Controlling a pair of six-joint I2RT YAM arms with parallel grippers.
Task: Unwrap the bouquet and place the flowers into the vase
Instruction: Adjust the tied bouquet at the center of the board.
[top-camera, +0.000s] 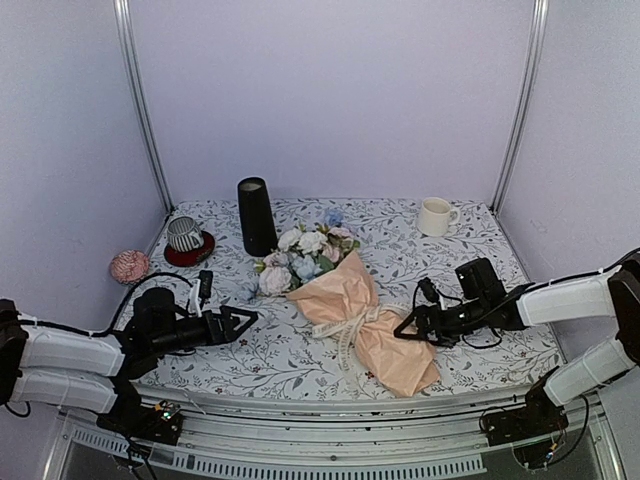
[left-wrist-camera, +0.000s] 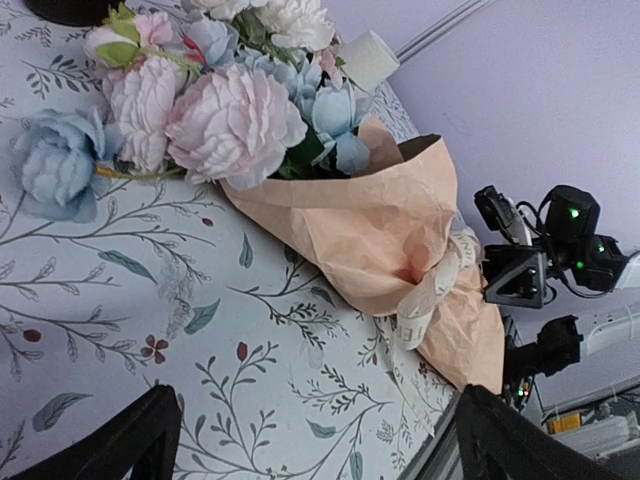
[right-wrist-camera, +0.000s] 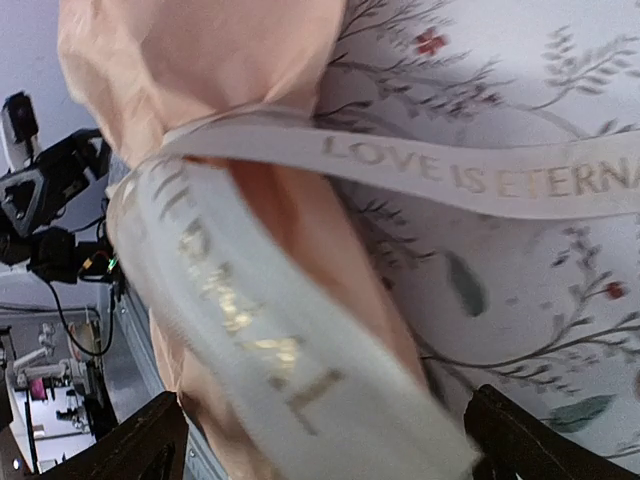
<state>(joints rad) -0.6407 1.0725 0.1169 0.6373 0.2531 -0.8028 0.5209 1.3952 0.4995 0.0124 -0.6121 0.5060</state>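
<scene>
The peach paper-wrapped bouquet (top-camera: 350, 310) lies on the floral-print surface (top-camera: 270, 355) between left gripper (top-camera: 248, 320) and right gripper (top-camera: 403, 329). The tall black tapered vase (top-camera: 256, 217) stands behind-left of it, the white ceramic mug (top-camera: 434, 216) behind-right.

Ribbon-tied bouquet (top-camera: 345, 300) lying flat; black vase (top-camera: 256, 215) upright

White arms (top-camera: 70, 360), black grippers (top-camera: 245, 322), cables (top-camera: 125, 297)

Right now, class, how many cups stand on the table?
2: a striped cup on a red saucer, back left beside the black vase; a white mug, back right. None seems hidden.
</scene>
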